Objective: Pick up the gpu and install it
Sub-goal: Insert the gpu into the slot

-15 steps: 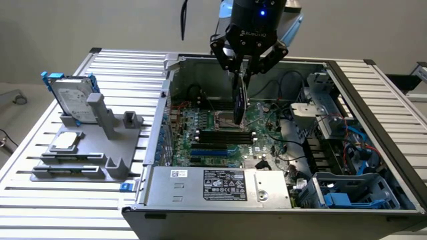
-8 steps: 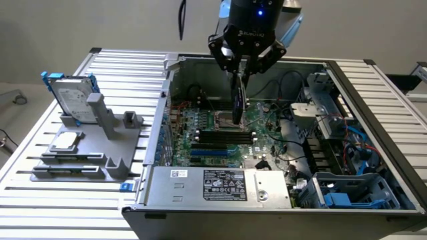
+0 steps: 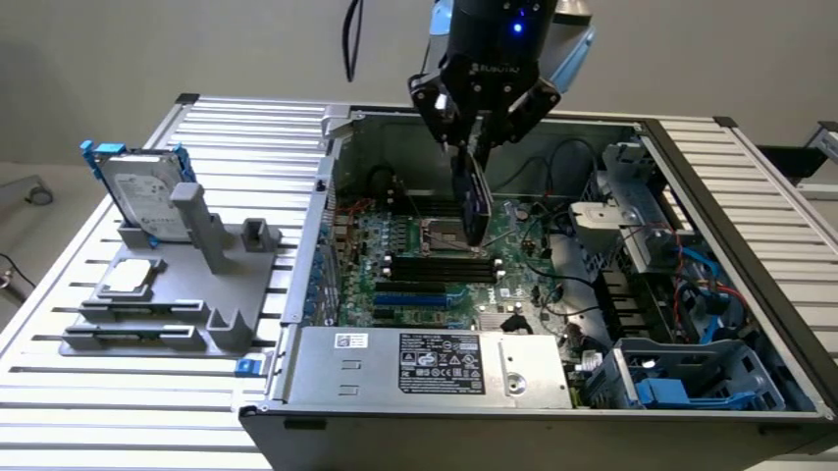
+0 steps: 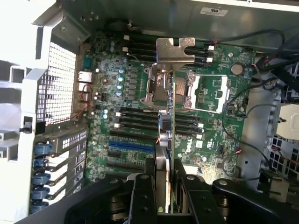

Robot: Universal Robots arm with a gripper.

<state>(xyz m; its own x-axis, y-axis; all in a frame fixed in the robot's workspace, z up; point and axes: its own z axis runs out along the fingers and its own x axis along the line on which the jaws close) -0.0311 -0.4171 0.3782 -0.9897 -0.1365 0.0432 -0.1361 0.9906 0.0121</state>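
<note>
Overhead, one robot arm's gripper (image 3: 473, 147) hangs above one open computer case (image 3: 713, 201), its two fingers (image 4: 142, 189) drawn in narrow and clamped on either face of the single gpu (image 3: 473, 201). The card is held upright and edge-on, lifted above the motherboard (image 3: 531, 287), near the processor socket and the black memory slots. On the exterior view's left, one grey fixture (image 3: 216, 299) on the slatted table (image 3: 78, 402) carries one silver hard drive (image 3: 137, 191) with blue rails, standing on end, and one small silver chip (image 3: 129, 277) lying flat. One power supply (image 3: 433, 365) sits at the case's near edge.
</note>
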